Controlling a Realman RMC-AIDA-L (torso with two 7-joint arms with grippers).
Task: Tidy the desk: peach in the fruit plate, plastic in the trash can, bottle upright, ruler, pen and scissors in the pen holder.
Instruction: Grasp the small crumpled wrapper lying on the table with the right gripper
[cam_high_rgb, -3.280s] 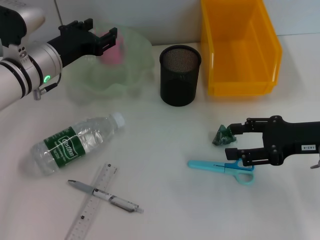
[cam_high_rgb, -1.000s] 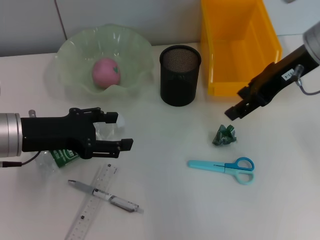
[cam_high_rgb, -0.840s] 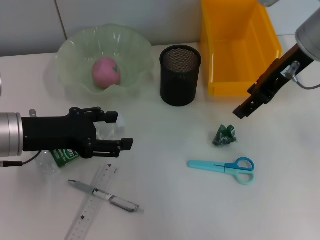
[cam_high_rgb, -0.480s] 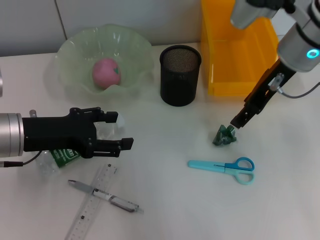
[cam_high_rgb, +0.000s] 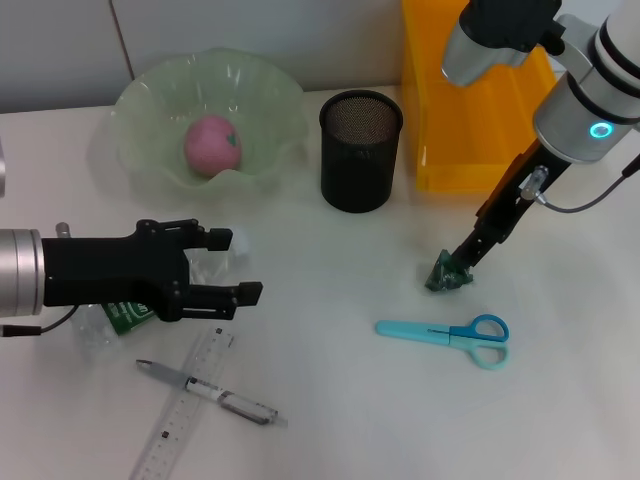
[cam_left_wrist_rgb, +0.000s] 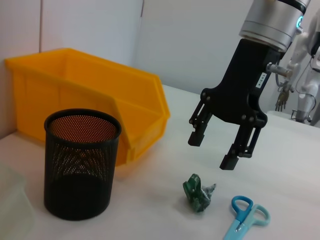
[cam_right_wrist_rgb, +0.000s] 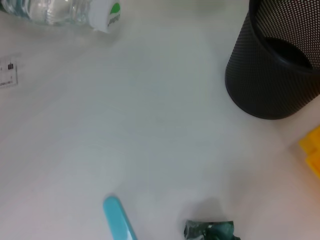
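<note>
While both claws hang spread over the white tabletop, nothing is gripped.

Taking the black pen holder as the landmark and going near to far: the clear ruler and the pen lie crossed far nearer than it, on its left. The light blue scissors lie nearer, on its right. The left claw is spread wide above the lying bottle, its fingers apart from it. The right claw points down, jaws wide apart, just above the crumpled green plastic right of the holder. The peach sits in the fruit plate just left. The trash can stands just right.
</note>
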